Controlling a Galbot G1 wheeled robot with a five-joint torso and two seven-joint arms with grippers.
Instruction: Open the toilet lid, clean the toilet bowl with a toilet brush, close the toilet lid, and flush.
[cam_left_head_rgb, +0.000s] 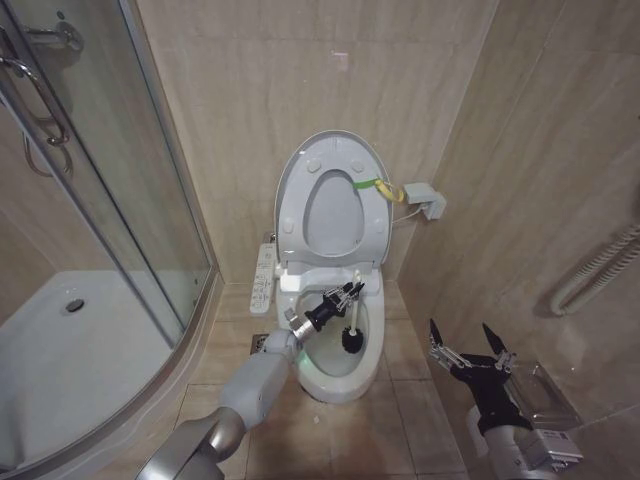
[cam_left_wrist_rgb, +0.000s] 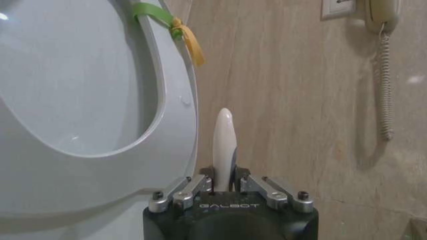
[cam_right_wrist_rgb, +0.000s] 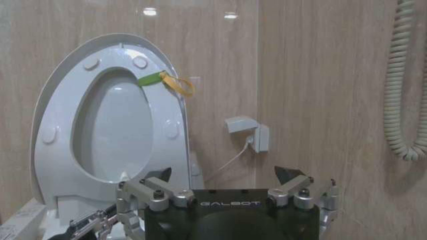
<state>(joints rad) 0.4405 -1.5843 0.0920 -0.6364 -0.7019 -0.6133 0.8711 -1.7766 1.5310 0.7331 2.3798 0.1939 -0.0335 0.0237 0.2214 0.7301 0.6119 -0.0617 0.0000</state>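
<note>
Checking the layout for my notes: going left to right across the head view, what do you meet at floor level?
Shower tray → remote panel → left hand holding the toilet brush over the toilet bowl → open right hand.

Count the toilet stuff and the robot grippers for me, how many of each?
Toilet lid, up: 1
Toilet bowl: 1
Toilet brush, in the bowl: 1
Gripper: 2, the left gripper shut on the toilet brush, the right gripper open beside the bowl
Total: 5
</note>
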